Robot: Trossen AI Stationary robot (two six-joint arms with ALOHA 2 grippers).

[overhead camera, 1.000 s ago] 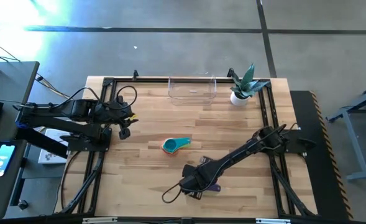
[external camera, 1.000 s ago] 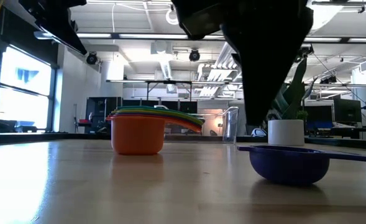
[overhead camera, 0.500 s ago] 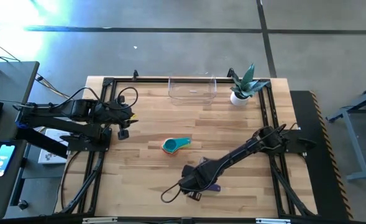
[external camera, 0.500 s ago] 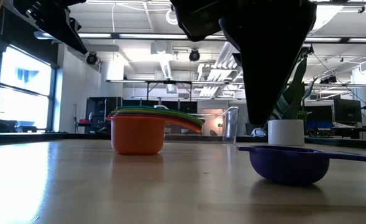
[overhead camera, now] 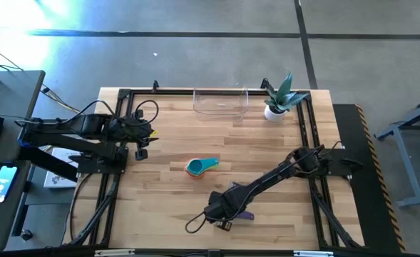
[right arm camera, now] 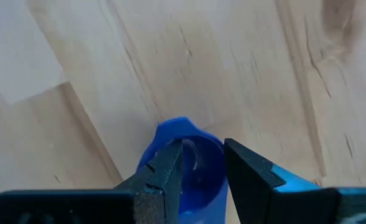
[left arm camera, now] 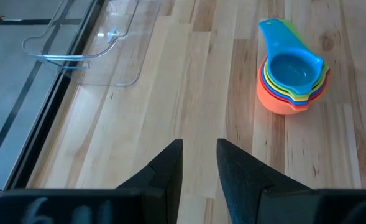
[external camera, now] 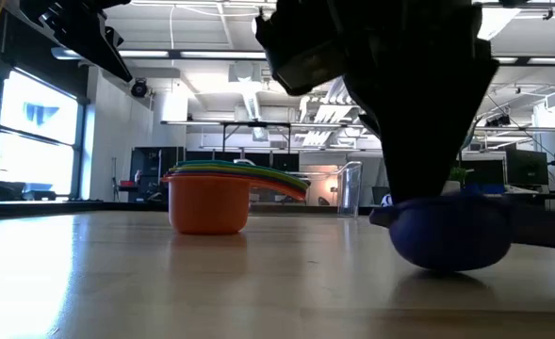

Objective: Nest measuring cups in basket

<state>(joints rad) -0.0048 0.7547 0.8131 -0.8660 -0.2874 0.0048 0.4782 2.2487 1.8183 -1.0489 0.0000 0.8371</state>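
Note:
Several measuring cups sit nested as one stack on the table's middle, orange at the bottom and light blue on top. A purple cup lies near the table's near edge, its handle showing beside my right gripper, which stands over it, part open. The clear basket stands at the far edge with nothing in it. My left gripper waits part open at the table's left, above the wood. My right gripper comes from above, pointing down, and has the purple cup's bowl at its rim between the two fingers. The fingers hide the exact spot. The cup sits tilted under the gripper; whether its bottom touches the table I cannot tell.
A small white pot with a green plant stands at the far right, beside the basket. Black frame rails run along the table's left and right edges. Bare wood lies between the stack and the basket.
My right gripper has come down onto the purple cup. The cup, which lay level on the table with its handle out to the side, now stands tipped under the gripper. The stack and my left arm have kept still.

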